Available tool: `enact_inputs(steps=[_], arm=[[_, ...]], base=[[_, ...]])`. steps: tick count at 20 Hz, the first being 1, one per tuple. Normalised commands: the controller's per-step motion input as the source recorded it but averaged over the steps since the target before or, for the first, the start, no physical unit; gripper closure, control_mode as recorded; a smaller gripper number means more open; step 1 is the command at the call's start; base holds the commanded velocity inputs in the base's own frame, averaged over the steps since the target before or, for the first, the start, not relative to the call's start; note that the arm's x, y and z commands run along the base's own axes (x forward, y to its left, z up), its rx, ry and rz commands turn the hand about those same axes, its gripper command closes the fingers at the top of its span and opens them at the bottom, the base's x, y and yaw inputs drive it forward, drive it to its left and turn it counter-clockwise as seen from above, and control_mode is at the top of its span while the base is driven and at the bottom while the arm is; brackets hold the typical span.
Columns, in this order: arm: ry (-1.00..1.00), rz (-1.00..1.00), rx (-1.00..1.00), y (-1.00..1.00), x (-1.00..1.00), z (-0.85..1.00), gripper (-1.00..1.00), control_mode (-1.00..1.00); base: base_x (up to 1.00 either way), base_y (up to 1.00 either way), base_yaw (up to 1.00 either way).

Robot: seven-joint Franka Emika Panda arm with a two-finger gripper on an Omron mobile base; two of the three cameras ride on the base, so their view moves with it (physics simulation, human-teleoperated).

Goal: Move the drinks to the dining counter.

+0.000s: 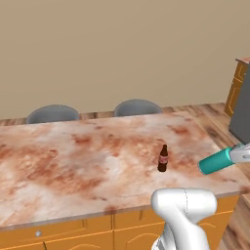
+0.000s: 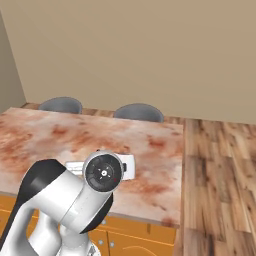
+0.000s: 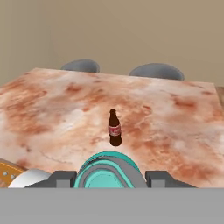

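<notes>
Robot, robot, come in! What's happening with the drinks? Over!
Gripper shut on teal bottle, held sideways. Brown bottle upright on dining counter. Nothing else on counter beyond it.

Small dark-brown bottle (image 3: 114,127) with red label: upright on the dining counter (image 1: 73,161), ahead of the gripper (image 3: 108,178) and well apart from it, toward the slab's near edge. Teal bottle (image 1: 216,161): lying roughly horizontal, clamped between the gripper's fingers, base pointing forward over the counter's near right corner, not touching the stone; seen end-on from the hand as a rounded teal disc between the fingertips. Dining counter: wide reddish-brown marbled slab over orange cabinet doors, spreading beneath and beyond the gripper.
</notes>
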Motion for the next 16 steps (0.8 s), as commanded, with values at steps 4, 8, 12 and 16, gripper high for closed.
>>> enact_inputs(steps=[4, 8, 12, 16], arm=[[0.14, 0.00, 0.00, 0.00, 0.28, 0.00, 1.00, -1.00], [0.29, 0.00, 0.00, 0.00, 0.41, 0.00, 1.00, -1.00], [0.26, -0.01, -0.04, -0.03, 0.18, 0.00, 1.00, -1.00], [0.14, -0.01, -0.16, -0.03, 0.02, 0.00, 1.00, -1.00]], base=[[0.00, 0.00, 0.00], [0.00, 0.00, 0.00], [0.00, 0.00, 0.00], [0.00, 0.00, 0.00]])
